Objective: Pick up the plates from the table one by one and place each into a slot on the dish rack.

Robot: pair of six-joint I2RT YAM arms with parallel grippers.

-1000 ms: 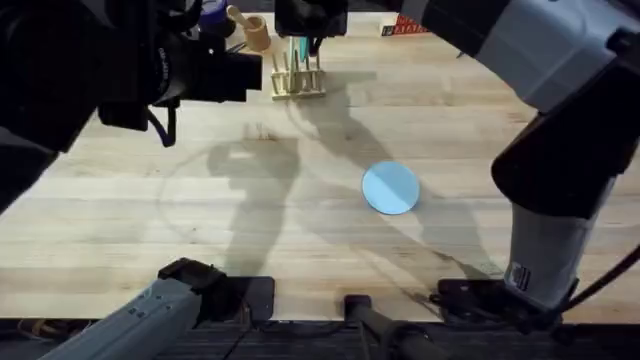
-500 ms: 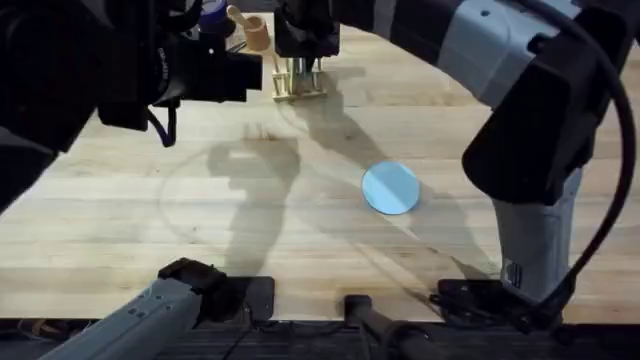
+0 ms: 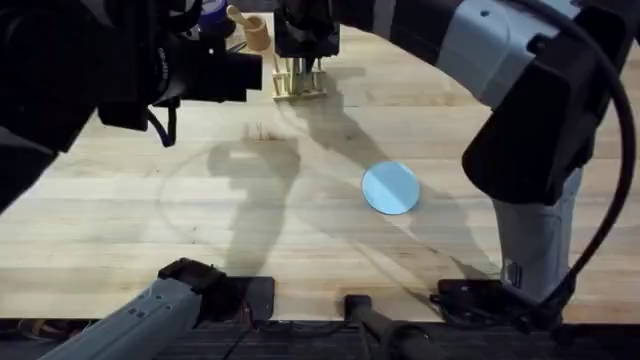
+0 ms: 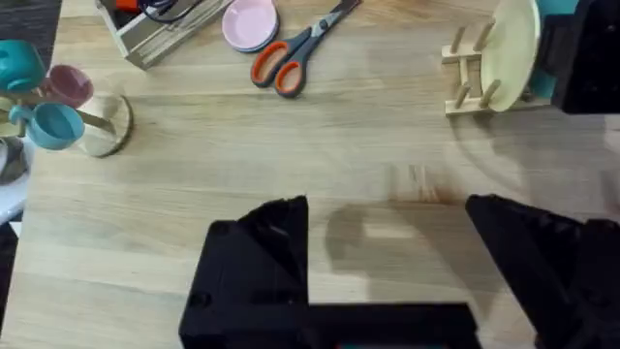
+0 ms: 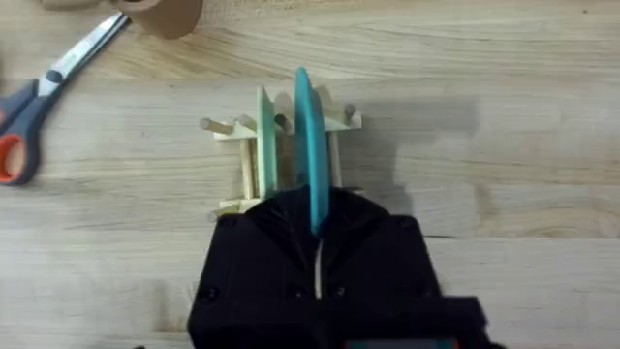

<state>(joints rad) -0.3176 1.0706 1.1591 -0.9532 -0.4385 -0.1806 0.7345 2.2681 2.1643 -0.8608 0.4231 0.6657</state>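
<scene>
- Currently the right gripper (image 5: 315,233) is clamped on the teal plate (image 5: 308,145), edge-on within the dish rack (image 5: 247,165).
- Left gripper (image 4: 387,281) spread, empty.
- Pale blue plate (image 3: 390,188) flat on table (image 3: 200,230); judged light, rigid, slippery: take the rim.

Even, bright light from above falls on the table (image 3: 300,230), and soft arm shadows stretch across its middle in the overhead view. The arms close under that camera loom dark and blurred at ten and two o'clock. No glare shows on the wood.
</scene>
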